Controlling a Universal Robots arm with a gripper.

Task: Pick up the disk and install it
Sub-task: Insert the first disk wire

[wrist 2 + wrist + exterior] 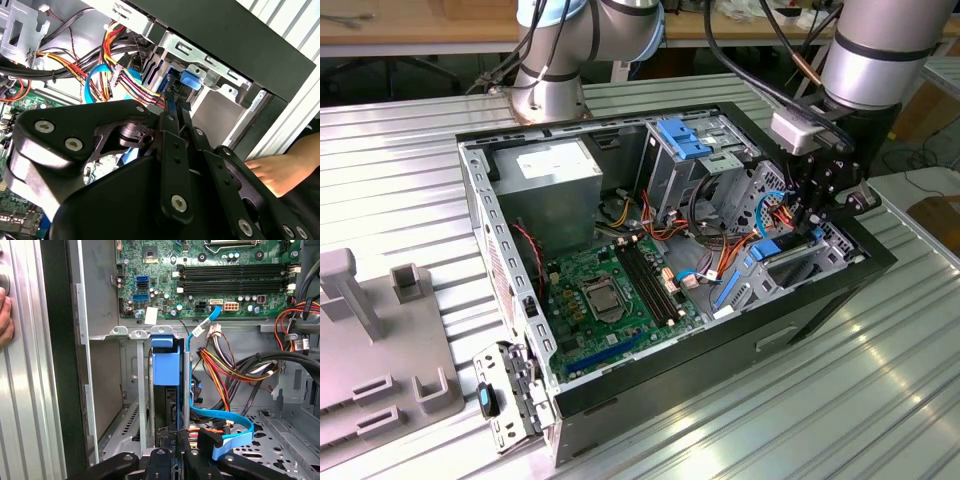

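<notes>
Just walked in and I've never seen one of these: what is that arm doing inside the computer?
The robot arm's gripper is reaching into the open computer case at the drive bay. The disk, with its blue rails, stands on edge in the bay's slot just ahead of the gripper. A person's hand rests beside the case.

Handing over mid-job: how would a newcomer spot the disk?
Start at the open computer case, then go to the metal drive bay in the corner under the gripper. The disk sits slotted in it, framed in bright blue plastic, rigid and blocky unlike the thin blue cable beside it.
</notes>
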